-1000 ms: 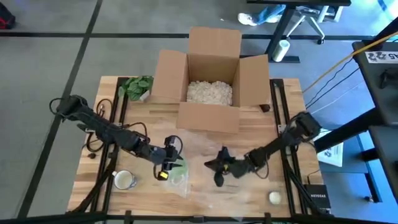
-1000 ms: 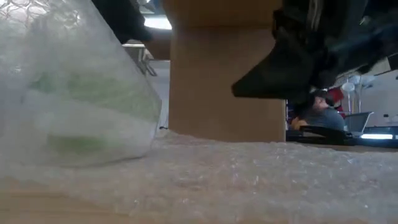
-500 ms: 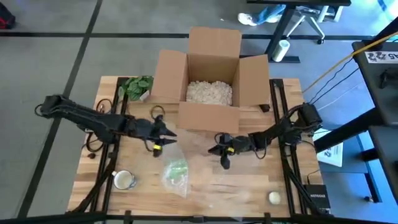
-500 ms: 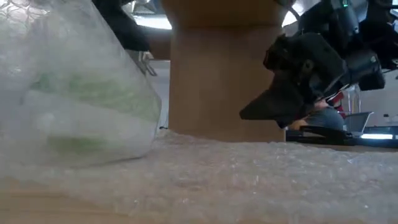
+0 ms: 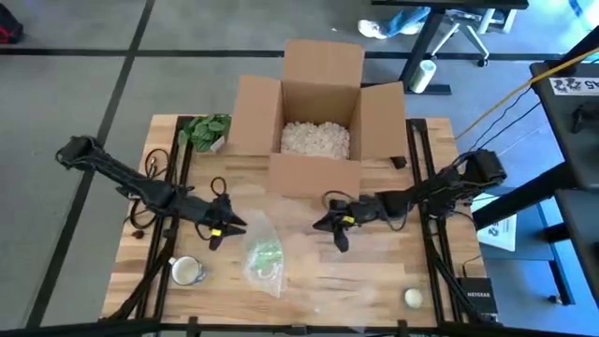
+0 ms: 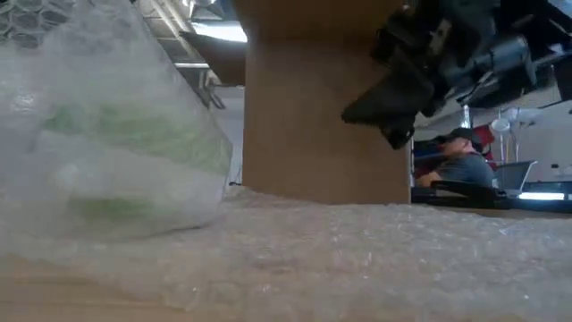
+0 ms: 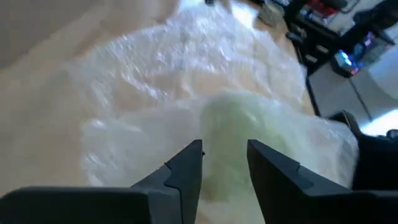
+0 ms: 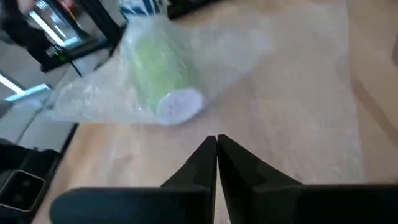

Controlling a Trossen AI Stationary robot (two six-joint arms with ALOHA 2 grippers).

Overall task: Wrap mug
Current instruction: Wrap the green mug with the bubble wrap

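Note:
The green mug [image 5: 266, 255] lies on its side, wrapped in clear bubble wrap [image 5: 309, 267] that spreads over the table toward the right. In the low view the wrapped mug [image 6: 125, 152] rests on the sheet [image 6: 375, 255]. Its white bottom [image 8: 180, 104] faces the right wrist camera. My left gripper [image 5: 221, 228] hovers just left of the bundle, open, with the green mug [image 7: 236, 118] beyond its fingertips. My right gripper [image 5: 335, 230] hangs shut to the right of the bundle, above the sheet [image 8: 292, 93], also seen in the low view [image 6: 393, 94].
An open cardboard box [image 5: 318, 131] of packing peanuts stands at the far middle. A second mug [image 5: 187, 271] sits at the near left, a green plant [image 5: 206, 129] at the far left, a small pale object [image 5: 413, 297] at the near right. A person [image 6: 456, 161] sits beyond the table.
My left gripper has drawn back from the wrapped mug, first toward the far edge, then toward the table's left edge. My right gripper has risen and gone toward the far edge, off the bubble wrap. The wrapped mug has stayed in place.

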